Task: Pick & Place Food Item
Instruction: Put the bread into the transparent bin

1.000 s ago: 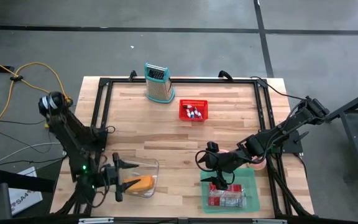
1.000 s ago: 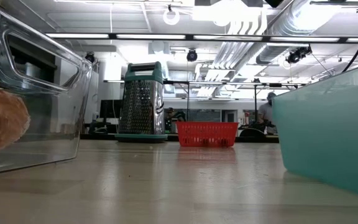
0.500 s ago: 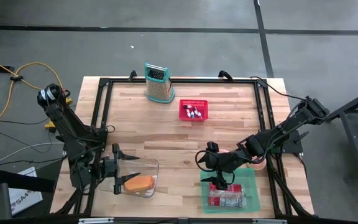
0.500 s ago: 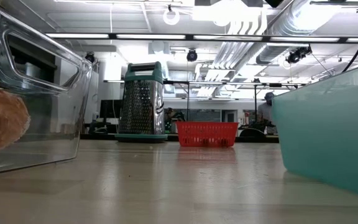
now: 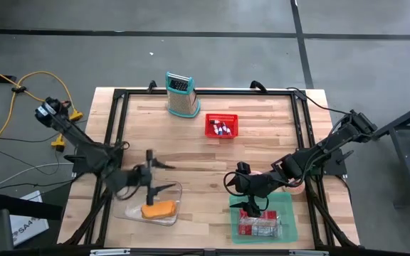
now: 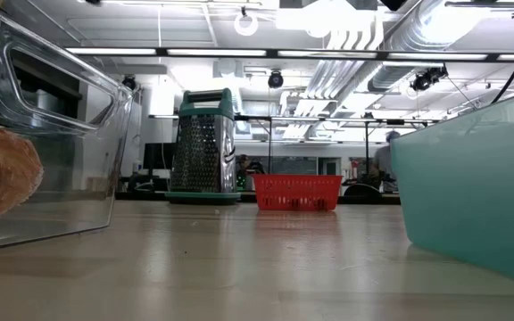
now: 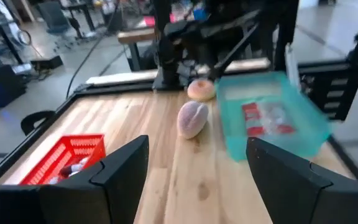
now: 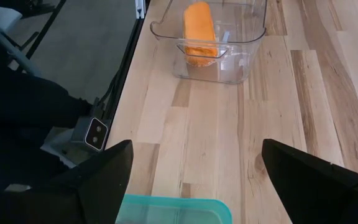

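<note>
From above, a clear plastic tub (image 5: 156, 205) sits near the front left of the wooden table (image 5: 205, 142), with an orange loaf-shaped food item (image 5: 158, 210) lying inside it. The left gripper (image 5: 153, 171) hangs just over the tub's back edge, its fingers spread apart and holding nothing. At the front right, a teal tray (image 5: 286, 212) holds a red-and-white packet (image 5: 260, 227). The right gripper (image 5: 252, 206) is over that tray's back edge, jaws apart and empty. A pink, round item (image 5: 294, 186) lies just behind the tray. Farther back stand a red basket (image 5: 221, 126) with small items in it and a metal grater (image 5: 181, 94).

At table height, the tub's clear wall (image 6: 52, 143) fills the left with the food item (image 6: 3, 169) inside; the teal tray (image 6: 471, 192) fills the right. The grater (image 6: 204, 147) and basket (image 6: 297, 192) stand beyond.

The left wrist view shows the basket (image 7: 67, 158), the teal tray (image 7: 269, 118) with its packet (image 7: 263, 119), and two rounded items on the bare wood beside it, one greyish (image 7: 192, 119), one tan (image 7: 201, 90).

The right wrist view shows the tub (image 8: 210, 43) holding the orange food (image 8: 199, 28), and the tray's rim (image 8: 173, 208).
</note>
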{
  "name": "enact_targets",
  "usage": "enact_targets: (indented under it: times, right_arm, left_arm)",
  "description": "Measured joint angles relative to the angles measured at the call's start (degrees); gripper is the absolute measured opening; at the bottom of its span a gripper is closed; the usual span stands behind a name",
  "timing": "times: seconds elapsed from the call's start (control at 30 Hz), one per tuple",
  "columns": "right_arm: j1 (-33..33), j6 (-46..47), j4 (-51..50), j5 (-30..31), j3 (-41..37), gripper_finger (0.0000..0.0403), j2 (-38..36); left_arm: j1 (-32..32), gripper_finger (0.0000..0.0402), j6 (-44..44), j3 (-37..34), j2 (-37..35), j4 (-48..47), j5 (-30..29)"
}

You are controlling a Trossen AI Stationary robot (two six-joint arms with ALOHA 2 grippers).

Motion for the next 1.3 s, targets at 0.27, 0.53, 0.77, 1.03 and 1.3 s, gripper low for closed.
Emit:
enact_targets:
  times: [0.27, 0.53, 0.77, 1.03, 1.3]
  right_arm:
    - [0.0, 0.0, 0.0, 0.0, 0.0, 0.0346, 0.0]
    - [0.0, 0.0, 0.0, 0.0, 0.0, 0.0346, 0.0]
    - [0.0, 0.0, 0.0, 0.0, 0.0, 0.0346, 0.0]
    - [0.0, 0.0, 0.0, 0.0, 0.0, 0.0346, 0.0]
    - [0.0, 0.0, 0.0, 0.0, 0.0, 0.0346, 0.0]
  left_arm:
    - [16.3, 0.0262, 2.2, 0.0, -4.6, -10.9, 10.9]
    - [31.0, 0.0262, 9.9, 0.0, -6.9, -13.6, 29.4]
    - [42.3, 0.0262, 10.8, 0.0, -6.9, -15.5, 38.9]
    - [50.6, 0.0262, 14.9, 0.0, -6.9, -17.8, 48.7]
    - [52.8, 0.0262, 16.7, 0.0, -6.9, -18.2, 52.5]
